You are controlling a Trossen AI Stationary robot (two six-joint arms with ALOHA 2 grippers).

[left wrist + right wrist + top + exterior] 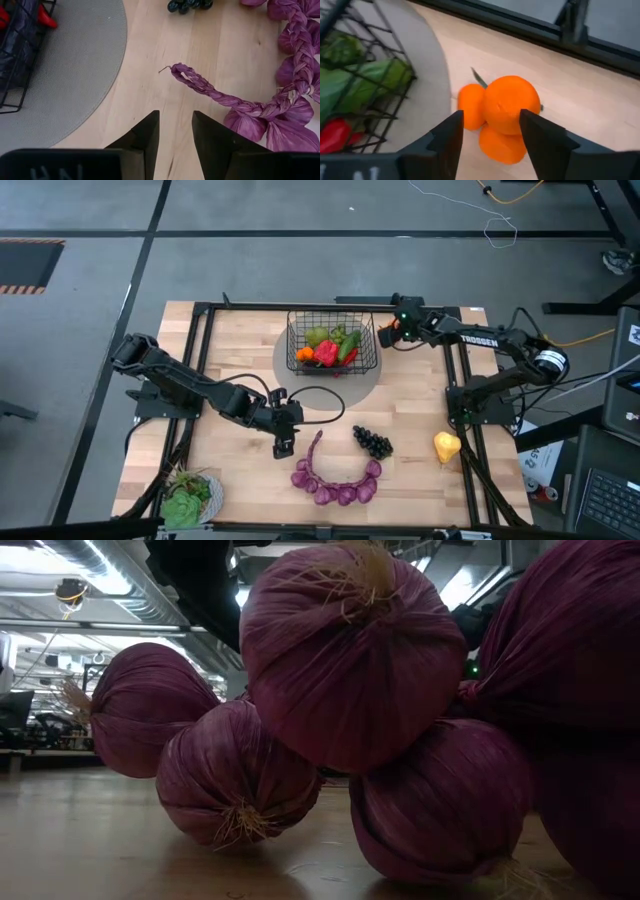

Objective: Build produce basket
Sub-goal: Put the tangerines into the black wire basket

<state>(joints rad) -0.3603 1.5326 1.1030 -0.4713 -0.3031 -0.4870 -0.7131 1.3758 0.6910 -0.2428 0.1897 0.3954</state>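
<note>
- High view: I see the black wire-mesh basket (333, 343) on a grey round mat (330, 375), holding peppers and greens.
- Right wrist view alone shows the right gripper (491, 131) parted around a cluster of small oranges (502, 115) beside the basket.
- Left wrist view: the left gripper (175, 131), narrowly open and empty, points at the purple braided onion string (260, 95).

A pale wooden counter (240, 350) with a black frame carries a round grey mat (375, 385) at its far middle, and the basket (333, 340) stands on that mat. Oranges (502, 117) lie on the wood just beside the mat. Nearer the front lie the purple string (338, 480), dark grapes (373, 442), a yellow pear (446, 446) and a plate (214, 498) of lettuce (185, 502) at the front left corner.
</note>
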